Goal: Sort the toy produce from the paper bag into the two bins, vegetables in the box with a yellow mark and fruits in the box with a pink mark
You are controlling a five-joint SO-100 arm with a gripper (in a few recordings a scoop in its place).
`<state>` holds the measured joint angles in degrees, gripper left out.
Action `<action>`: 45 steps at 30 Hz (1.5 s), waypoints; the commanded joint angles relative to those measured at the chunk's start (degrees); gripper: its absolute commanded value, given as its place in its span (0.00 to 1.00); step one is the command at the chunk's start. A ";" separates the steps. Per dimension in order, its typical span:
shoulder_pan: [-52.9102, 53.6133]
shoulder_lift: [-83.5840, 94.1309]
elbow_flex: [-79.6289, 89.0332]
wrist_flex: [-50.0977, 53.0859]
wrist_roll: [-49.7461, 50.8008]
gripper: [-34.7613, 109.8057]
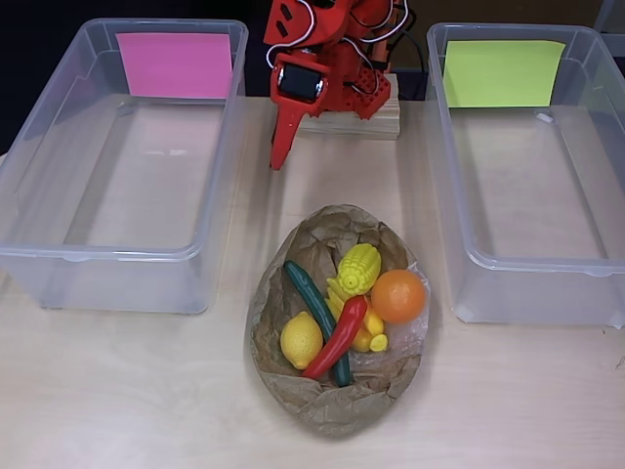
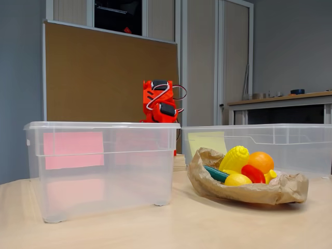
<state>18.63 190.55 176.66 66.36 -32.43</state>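
Holding corn, orange, lemon, red pepper, cucumber: paper bag. Left of bag, pink-marked bin; right, yellow-marked bin; both bare. Behind bag, gripper, jaws' state unclear.

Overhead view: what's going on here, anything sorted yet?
Nothing sorted yet. The red arm sits folded at the back of the table, its pincer pointing down at the tabletop between the bins and holding nothing. The pink-marked bin and the yellow-marked bin are both empty. The paper bag still holds the corn, orange, lemon, red pepper and cucumber.
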 commanded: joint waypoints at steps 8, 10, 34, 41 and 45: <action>-19.95 -15.73 -23.20 -3.43 -3.16 0.24; -20.48 -26.28 -31.64 -0.44 -3.78 0.24; -27.69 -79.28 -54.93 -16.00 123.22 0.35; -31.64 -92.11 -61.08 -18.98 130.08 0.42; -32.61 -96.42 -59.50 -21.01 133.51 0.46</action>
<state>-12.57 94.83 117.25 45.97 98.00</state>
